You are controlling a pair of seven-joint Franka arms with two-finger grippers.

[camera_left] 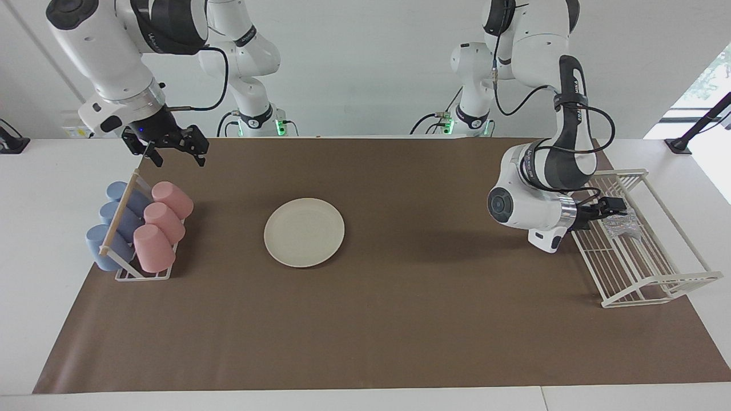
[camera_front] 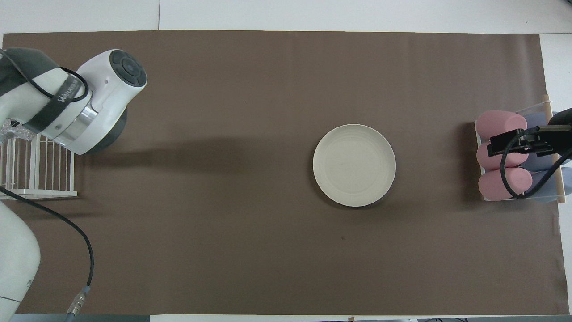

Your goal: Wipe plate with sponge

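hovering over the cup rack (camera_left: 143, 237) at the right arm's end of the tabletop (camera_left: 400, 319), the right claw (camera_left: 174, 151) waits with its fingers spread apart and nothing between them. the rack carries three pink cups (camera_left: 163, 225) and three blue cups (camera_left: 114, 225) lying on their sides. the plate (camera_left: 304, 232) rests flat and bare on the brown mat (camera_left: 400, 171) near the middle, well apart from both racks. the left claw (camera_left: 614, 208) reaches into the white wire rack (camera_left: 645, 268) at the left arm's end, right at the silvery sponge (camera_left: 623, 227) lying on the rack's bars; whether its fingers grip the sponge cannot be told.
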